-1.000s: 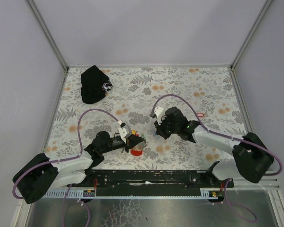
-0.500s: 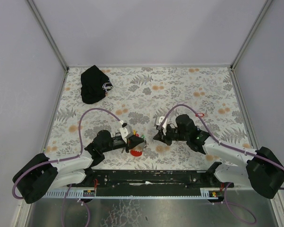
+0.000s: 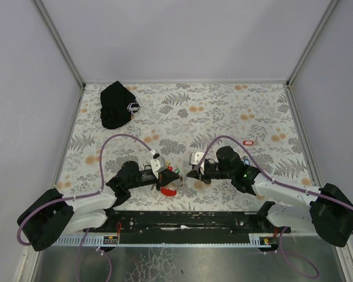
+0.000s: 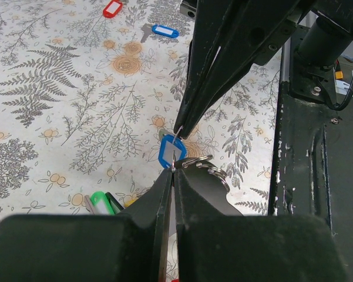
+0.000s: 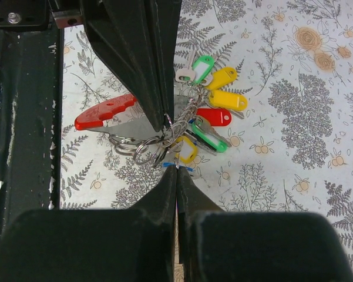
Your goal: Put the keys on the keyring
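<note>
Jaws closed, tips facing (blue-tagged key (image 4: pixel 171 150) between), keyring (image 4: pixel 207 166) alongside.

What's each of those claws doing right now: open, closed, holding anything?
Left gripper: closed, pinching the keyring.
Right gripper: closed, pinching the blue-tagged key by its small loop.
</note>
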You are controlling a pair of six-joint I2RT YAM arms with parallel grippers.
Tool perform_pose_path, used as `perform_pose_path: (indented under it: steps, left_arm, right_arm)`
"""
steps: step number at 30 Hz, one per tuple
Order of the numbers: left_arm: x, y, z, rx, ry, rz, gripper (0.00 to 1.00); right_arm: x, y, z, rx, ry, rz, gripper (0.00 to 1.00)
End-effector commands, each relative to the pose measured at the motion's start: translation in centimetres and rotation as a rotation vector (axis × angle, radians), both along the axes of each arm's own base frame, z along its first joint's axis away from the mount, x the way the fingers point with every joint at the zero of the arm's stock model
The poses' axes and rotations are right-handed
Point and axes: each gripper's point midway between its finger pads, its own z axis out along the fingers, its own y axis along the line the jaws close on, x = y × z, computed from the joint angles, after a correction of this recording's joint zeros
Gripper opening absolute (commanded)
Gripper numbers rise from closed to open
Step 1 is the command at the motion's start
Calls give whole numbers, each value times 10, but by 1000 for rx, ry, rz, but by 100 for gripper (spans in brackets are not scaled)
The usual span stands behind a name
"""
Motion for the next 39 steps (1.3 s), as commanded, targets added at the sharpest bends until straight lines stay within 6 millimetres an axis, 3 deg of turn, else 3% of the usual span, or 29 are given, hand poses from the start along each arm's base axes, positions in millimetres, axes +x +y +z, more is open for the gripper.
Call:
perform_pose_path:
  steps: [1, 15, 39]
  left_arm:
    - [2, -8, 20, -44, -59, -31, 0]
    - [2, -9, 20, -45, -53, -34, 0]
    - [-1, -12, 19, -45, -40, -59, 0]
  right_arm:
    - [-1, 11, 16, 50, -57, 42, 0]
    - [-8, 16, 17, 42, -59, 76, 0]
    - [-1, 20, 21, 37, -78, 50, 0]
